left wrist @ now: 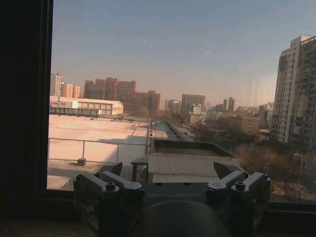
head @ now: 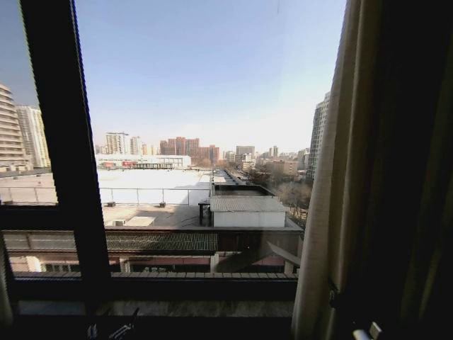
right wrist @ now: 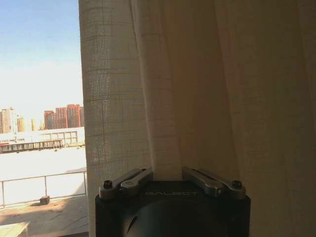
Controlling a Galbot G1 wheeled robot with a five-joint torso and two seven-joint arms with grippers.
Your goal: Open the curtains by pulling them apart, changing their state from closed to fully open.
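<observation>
The right curtain (head: pixel 368 163) hangs bunched in tan pleats along the right side of the window. In the right wrist view, a fold of this curtain (right wrist: pixel 197 89) runs down between the fingers of my right gripper (right wrist: pixel 166 171), which is shut on it. My left gripper (left wrist: pixel 169 170) is held before the bare glass low in the window, open, with nothing between its fingers. A pale strip at the head view's bottom left edge may be the other curtain; I cannot tell.
A dark vertical window frame bar (head: pixel 64 127) crosses the left part of the glass, with a horizontal bar (head: pixel 156 216) and the sill (head: pixel 198 308) below. Outside are rooftops and city buildings.
</observation>
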